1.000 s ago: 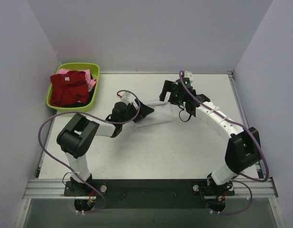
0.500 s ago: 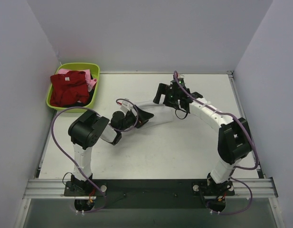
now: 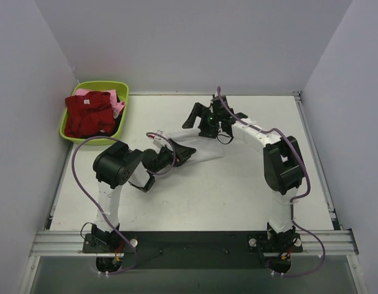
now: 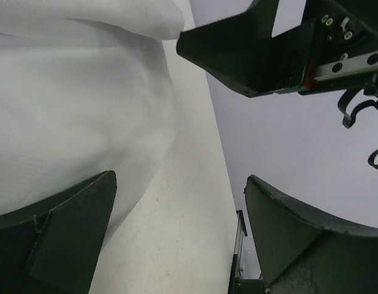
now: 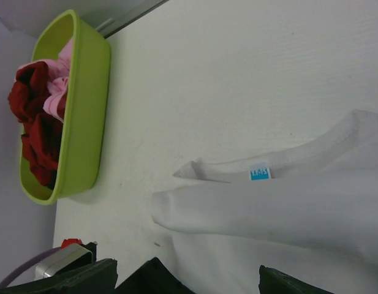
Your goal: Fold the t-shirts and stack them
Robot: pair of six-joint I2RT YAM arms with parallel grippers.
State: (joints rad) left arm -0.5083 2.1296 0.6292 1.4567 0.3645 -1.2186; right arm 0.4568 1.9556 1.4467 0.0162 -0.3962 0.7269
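A white t-shirt lies folded on the table's middle, its blue neck label showing. My left gripper is open at its near left edge, and the cloth lies just ahead of its left finger, with nothing between the jaws. My right gripper hovers open over the shirt's far edge, empty. A dark red t-shirt and a pink one lie heaped in the lime-green basin at the far left.
The basin stands against the left wall, well left of the shirt. The two grippers are close together over the shirt; the right one shows just above the left one's fingers.
My right arm has swung left, carrying its open gripper over the shirt's far edge. My left arm has drawn back towards its base, its gripper still by the shirt's left edge.
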